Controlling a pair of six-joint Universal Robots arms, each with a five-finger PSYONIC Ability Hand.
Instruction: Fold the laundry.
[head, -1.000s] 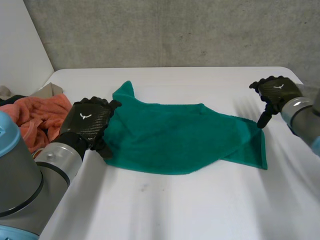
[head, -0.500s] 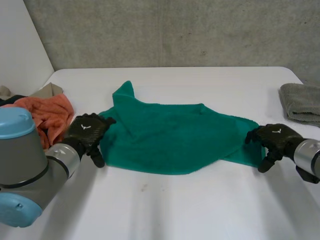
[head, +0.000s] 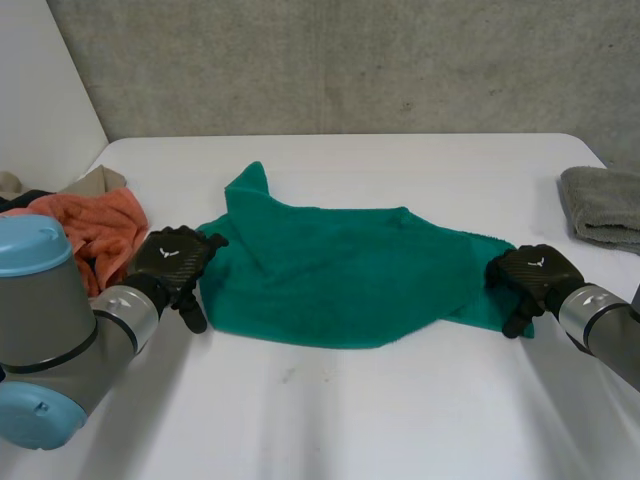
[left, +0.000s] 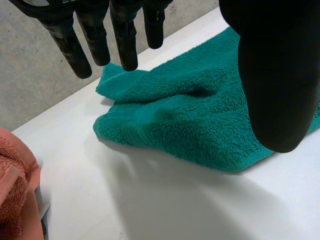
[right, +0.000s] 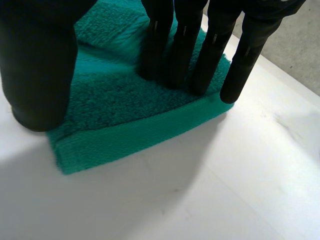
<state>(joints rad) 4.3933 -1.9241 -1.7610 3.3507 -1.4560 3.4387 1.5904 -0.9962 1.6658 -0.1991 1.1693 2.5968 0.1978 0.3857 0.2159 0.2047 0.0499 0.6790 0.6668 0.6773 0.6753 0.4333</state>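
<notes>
A teal green towel (head: 350, 275) lies spread and rumpled across the middle of the white desk (head: 400, 400). One pointed corner reaches toward the far side, and a folded flap runs along its right end.

The left hand (head: 175, 258) sits at the towel's left edge, near the front corner. In the left wrist view its fingers (left: 125, 40) are straight and spread above the bunched corner of the towel (left: 200, 115), with the thumb (left: 277, 75) hanging over the cloth; it grips nothing.

The right hand (head: 530, 275) is on the towel's right front corner. In the right wrist view its straight fingers (right: 157, 45) press down into the pile just behind the hemmed edge of the towel (right: 125, 115). The outermost finger is beside the corner, and the thumb is held apart, so the hand is open.

An orange cloth (head: 90, 235) lies heaped at the desk's left edge, and a grey towel (head: 600, 205) lies at the right edge.
</notes>
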